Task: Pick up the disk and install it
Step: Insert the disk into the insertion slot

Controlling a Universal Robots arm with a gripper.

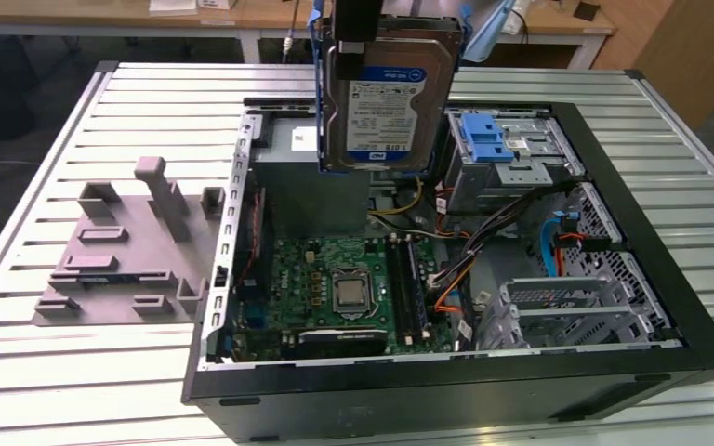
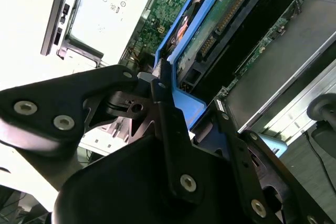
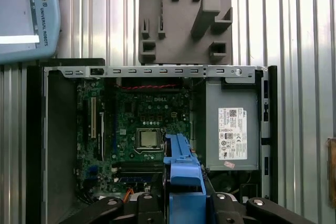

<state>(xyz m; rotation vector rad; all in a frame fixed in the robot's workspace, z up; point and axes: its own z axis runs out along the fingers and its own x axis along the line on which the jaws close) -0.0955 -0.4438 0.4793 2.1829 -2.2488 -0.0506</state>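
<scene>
In the exterior view the open computer case (image 1: 456,376) lies on the slatted table (image 1: 34,372), with its motherboard (image 1: 338,288) nearest. The grey fixture block (image 1: 122,251) stands apart, at nine o'clock from the case. Farther, the blue drive bay (image 1: 487,139) sits at one o'clock. Over the power-supply box (image 1: 301,190), the tool (image 2: 189,92) points down, clenched on the disk (image 1: 389,93), which hangs upright.

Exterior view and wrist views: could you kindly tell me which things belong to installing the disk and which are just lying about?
In the job:
disk, held upright over the case
gripper, clamped on its blue bracket
open computer case

Lying about:
grey fixture block beside the case
power supply box
control pendant
</scene>
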